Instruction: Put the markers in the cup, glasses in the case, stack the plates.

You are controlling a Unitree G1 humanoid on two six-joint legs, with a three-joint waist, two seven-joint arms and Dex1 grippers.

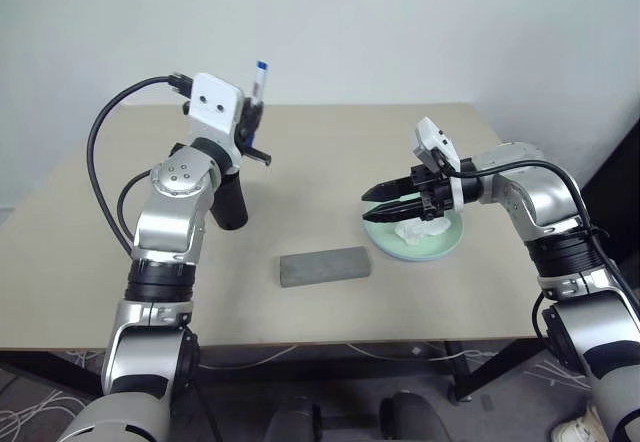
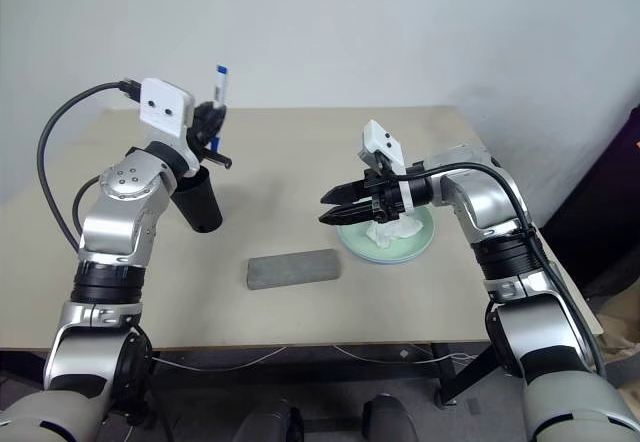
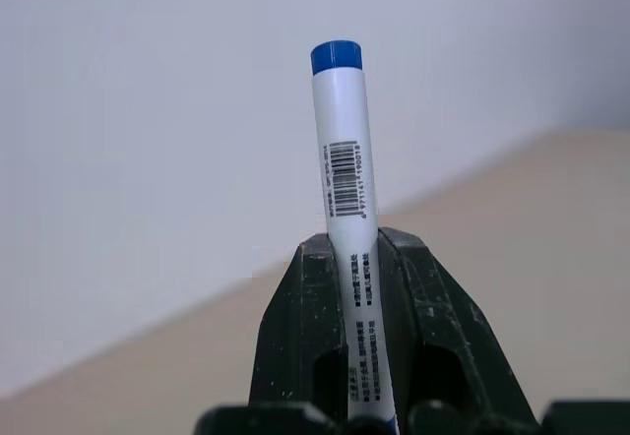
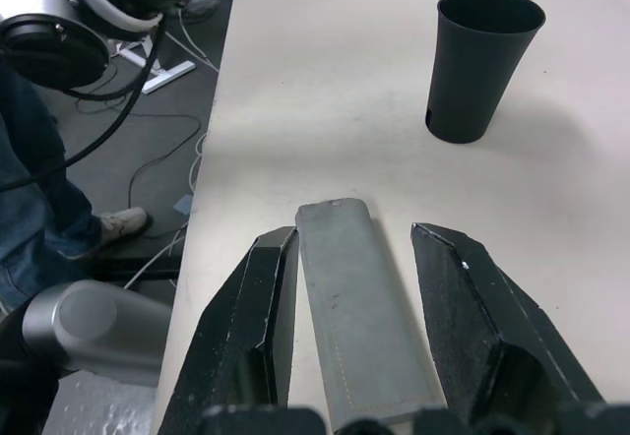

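On the beige tabletop point(image 1: 330, 152), contents as follows.

Item: black, matte, tapered plastic cup point(image 4: 484, 61), standing upright on the robot's left part of the table, mouth up, partly hidden behind the left arm in the head views.

Item: grey, flat rectangular hard-shell case point(image 1: 324, 266), lid closed, lying flat near the front edge, between the cup and the plates and apart from both.

Item: round shallow pale mint green plastic plate point(image 1: 420, 246) on the robot's right, with the rim of a light blue plate point(image 2: 357, 241) showing at its near-left edge; which one lies on top cannot be told. A crumpled white tissue point(image 1: 417, 229) rests in the green plate.

Item: slim white marker with blue cap point(image 3: 346, 174), held up off the table above the cup, cap end down, a barcode on its barrel.

Item: left gripper point(image 3: 359, 287), raised, its two black fingers clamped narrowly on the marker's lower barrel.

Item: right gripper point(image 1: 385, 200), hanging above the table just left of the plates and pointing toward the robot's left, fingers spread apart with nothing between them; the case lies on the table below it.
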